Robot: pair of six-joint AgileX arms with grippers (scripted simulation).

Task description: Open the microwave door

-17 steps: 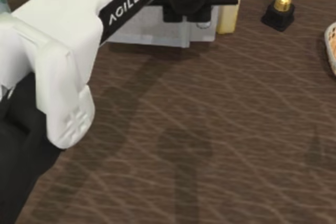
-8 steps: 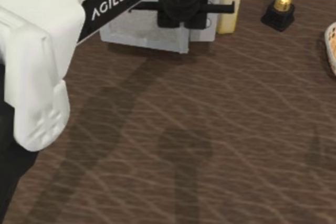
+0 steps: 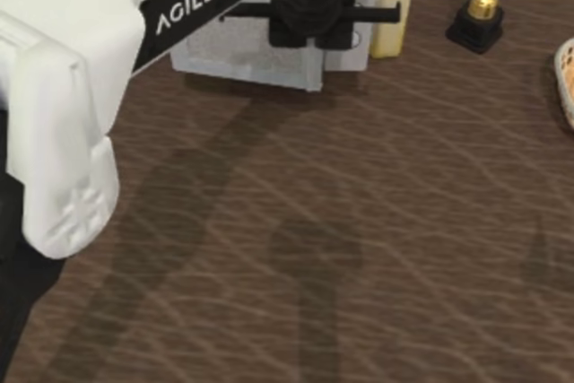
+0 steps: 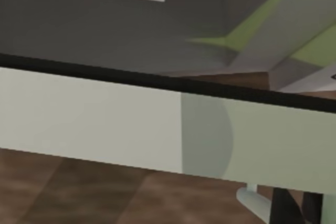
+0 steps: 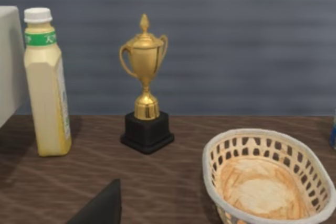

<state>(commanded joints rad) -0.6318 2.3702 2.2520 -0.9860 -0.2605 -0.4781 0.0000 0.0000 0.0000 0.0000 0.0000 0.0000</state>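
The microwave (image 3: 269, 56) stands at the far edge of the surface (image 3: 377, 221), its door (image 3: 247, 47) swung partly out. The left gripper (image 3: 309, 29) is at the door's free edge; jaw state cannot be told. Risk judged: slip off the edge, or the oven dragged sideways. The contact point is hidden by the wrist. The right gripper is only partly seen.
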